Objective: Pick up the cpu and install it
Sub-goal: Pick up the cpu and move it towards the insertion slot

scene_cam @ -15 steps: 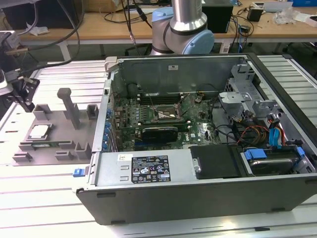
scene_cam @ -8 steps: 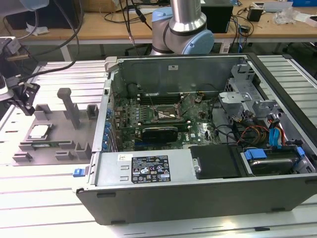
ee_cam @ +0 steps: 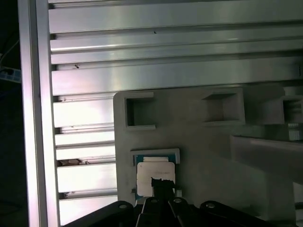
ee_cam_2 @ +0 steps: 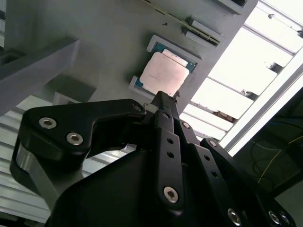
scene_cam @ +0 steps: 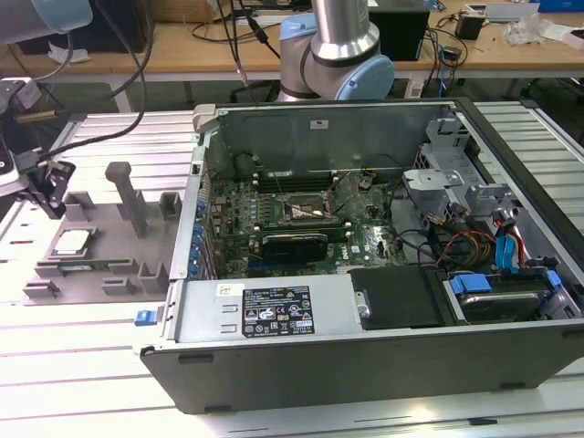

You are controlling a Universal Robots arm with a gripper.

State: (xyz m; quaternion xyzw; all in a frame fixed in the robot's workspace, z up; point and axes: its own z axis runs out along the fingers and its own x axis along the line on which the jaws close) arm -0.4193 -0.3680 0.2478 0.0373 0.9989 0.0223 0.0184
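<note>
Gripper over the cpu; chip not lifted.
You have the open computer case (scene_cam: pixel 365 365) toward the table's (scene_cam: pixel 82 383) edge on the exterior view's right, with the grey fixture tray (scene_cam: pixel 109 251) beside it. The gripper (ee_cam_2: pixel 163 100) hangs just above the tray, fingers pressed together on nothing. The cpu (ee_cam_2: pixel 162 72) lies flat in its recess near the tray's edge away from the case, just beneath the fingertips.

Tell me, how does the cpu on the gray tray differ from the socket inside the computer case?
The cpu lies in a pocket of the tray, outside the case; the socket sits on the board inside it. The cpu has a plain silver top; the socket is a dark frame around a lighter middle. Both are square and lie flat.
</note>
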